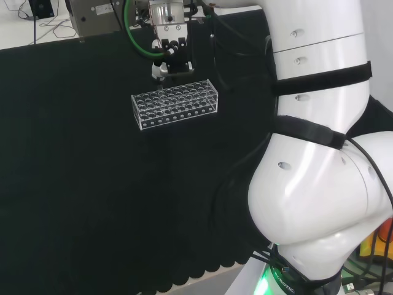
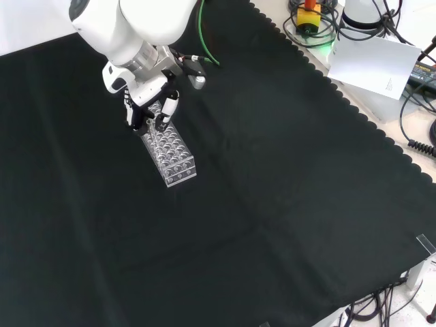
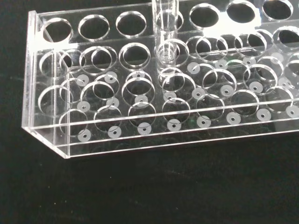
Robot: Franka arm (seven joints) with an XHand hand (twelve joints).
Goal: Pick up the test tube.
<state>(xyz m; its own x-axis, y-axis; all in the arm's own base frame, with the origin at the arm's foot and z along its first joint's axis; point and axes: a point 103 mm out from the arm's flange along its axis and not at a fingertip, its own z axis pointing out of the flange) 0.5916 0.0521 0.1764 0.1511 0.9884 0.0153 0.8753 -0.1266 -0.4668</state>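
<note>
A clear plastic test tube rack [image 1: 175,103] with several rows of round holes lies on the black cloth. In the front view the rack [image 2: 172,155] runs away from the hand [image 2: 147,102], which hangs over its far end. In the head view the hand [image 1: 172,54] sits just behind the rack's left part, fingers curled downward. The wrist view shows the rack's wall [image 3: 46,126] close up and one clear test tube [image 3: 167,32] upright in a hole. Its rounded bottom hangs above the rack's base and its upper part runs out of the picture toward the hand.
The arm's own white links [image 1: 319,153] take up the right of the head view. A grey device [image 1: 92,18] with cables stands behind the cloth. In the front view, cables and a white box [image 2: 375,61] lie beyond the cloth's scalloped edge [image 2: 354,112].
</note>
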